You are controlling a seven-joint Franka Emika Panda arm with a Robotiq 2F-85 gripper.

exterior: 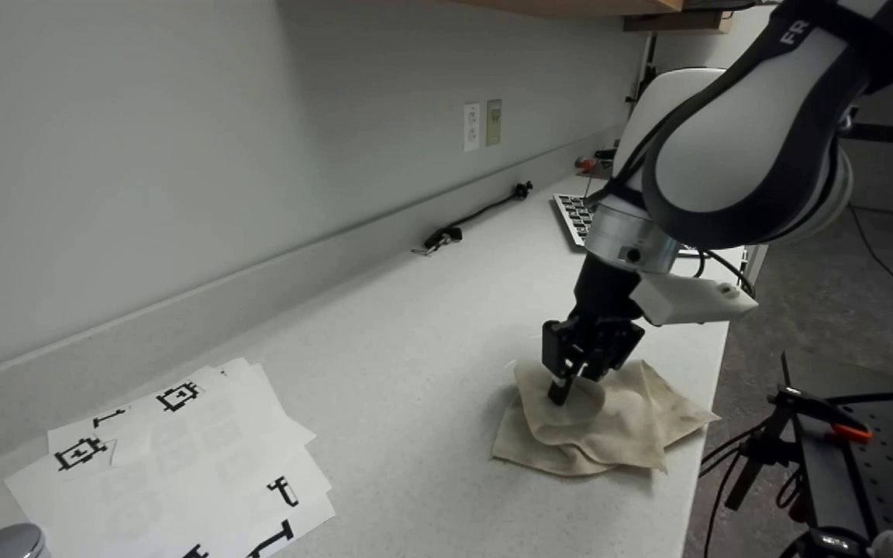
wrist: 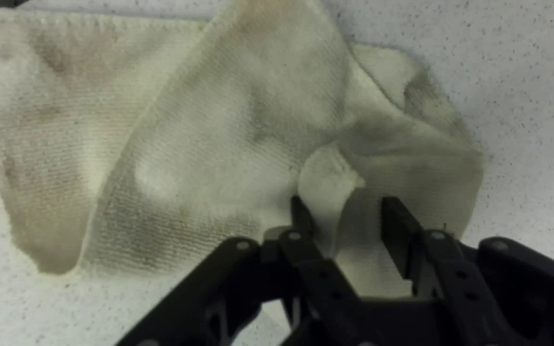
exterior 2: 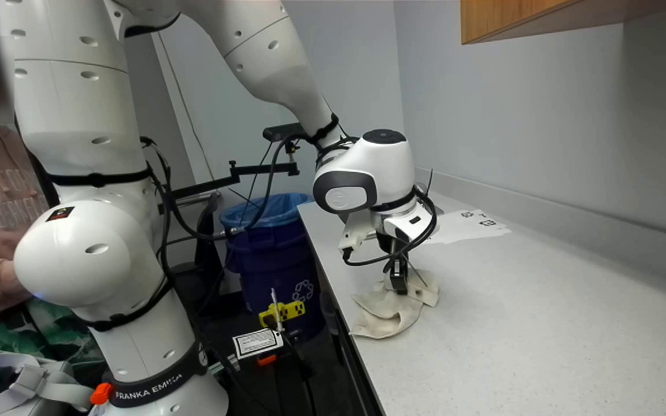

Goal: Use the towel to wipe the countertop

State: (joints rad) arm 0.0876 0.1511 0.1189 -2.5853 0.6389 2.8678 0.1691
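Towel (exterior: 632,434): in an exterior view it lies on the counter (exterior: 384,364), creased and folded over itself, directly under the gripper (wrist: 346,211).
Gripper: its two fingers (wrist: 398,230) point down to the towel and are spread from each other; between them rises a small fold (wrist: 327,187) of it.
Fold: in the wrist view it is close to the left finger, with a visible gap to the right one; whether it touches the left finger, I cannot tell.
Rest of towel: in the wrist view the larger part spreads to the left of the fingers; in an exterior view, to their right and near side.
Free edge (exterior: 689,511): in an exterior view it is at the right, just beside the towel, and one towel corner reaches it; whether this corner hangs over, I cannot tell.
Wall (exterior: 183,155): at the left; between it and the towel goes a broad surface of counter.
Cable (exterior: 485,210): beside the wall, on the far part of the counter.
Papers (exterior: 198,473): at the near left, overlapping, well apart from the towel.
Keyboard (exterior: 574,220): on the far part, behind the gripper, partly hidden by the arm (exterior: 741,147).
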